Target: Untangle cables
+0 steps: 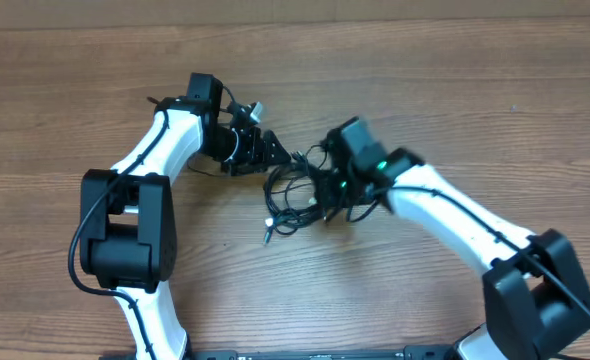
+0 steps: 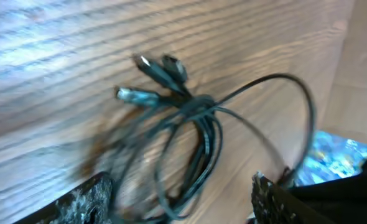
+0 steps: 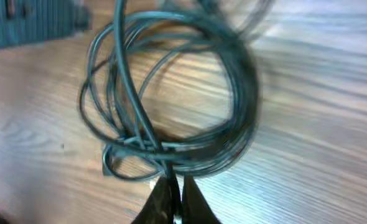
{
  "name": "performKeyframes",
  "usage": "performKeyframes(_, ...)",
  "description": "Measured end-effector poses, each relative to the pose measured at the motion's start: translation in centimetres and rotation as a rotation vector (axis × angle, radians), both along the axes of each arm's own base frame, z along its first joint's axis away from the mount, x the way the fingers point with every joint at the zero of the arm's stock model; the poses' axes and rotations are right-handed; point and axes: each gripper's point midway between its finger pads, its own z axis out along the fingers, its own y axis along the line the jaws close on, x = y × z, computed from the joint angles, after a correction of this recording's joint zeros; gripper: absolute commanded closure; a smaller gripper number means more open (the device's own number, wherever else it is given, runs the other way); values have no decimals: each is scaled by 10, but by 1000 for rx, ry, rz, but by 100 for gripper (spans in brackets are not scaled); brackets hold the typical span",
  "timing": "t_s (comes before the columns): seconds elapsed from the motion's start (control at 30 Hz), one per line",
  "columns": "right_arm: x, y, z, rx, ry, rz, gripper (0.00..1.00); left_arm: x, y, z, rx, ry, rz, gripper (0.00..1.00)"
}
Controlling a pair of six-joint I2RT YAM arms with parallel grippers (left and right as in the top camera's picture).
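The cables [image 1: 293, 195] are thin black cords lying in a tangled bundle on the wooden table between my two arms. In the left wrist view the cables [image 2: 199, 134] loop between the fingers, with silver-tipped plugs [image 2: 134, 94] fanning out at the far end. My left gripper [image 2: 180, 202] stands open around the strands without touching them; from overhead the left gripper [image 1: 280, 152] sits at the bundle's upper left. My right gripper [image 3: 173, 190] is shut on a few strands at the near rim of the coiled cables [image 3: 171, 93]. Seen from overhead, the right gripper [image 1: 327, 198] is at the bundle's right side.
The table's far edge [image 1: 295, 24] runs across the top of the overhead view. Both arm bases [image 1: 125, 240] stand near the front edge. A white-tipped plug [image 1: 268, 222] sticks out at the bundle's lower left. The wrist views are motion-blurred.
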Motion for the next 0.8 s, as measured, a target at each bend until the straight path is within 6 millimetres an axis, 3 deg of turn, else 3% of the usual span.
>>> performKeyframes(0.13,-5,-33,3,-22,116,-78,96,1,6,-5,42,-4,8,28)
performKeyframes(0.33,-8,-71,-1,-47,212,-176,96,1,10,-9,71,-4,9,43)
performKeyframes(0.53,-8,-72,-1,-40,220,-183,96,-11,-5,6,-53,-41,-98,47)
performKeyframes(0.67,-8,-72,-1,-37,218,-183,96,-29,-25,28,-223,-144,-260,42)
performKeyframes(0.8,-7,-71,0,-33,217,-182,96,-46,-53,34,-280,-245,-411,42)
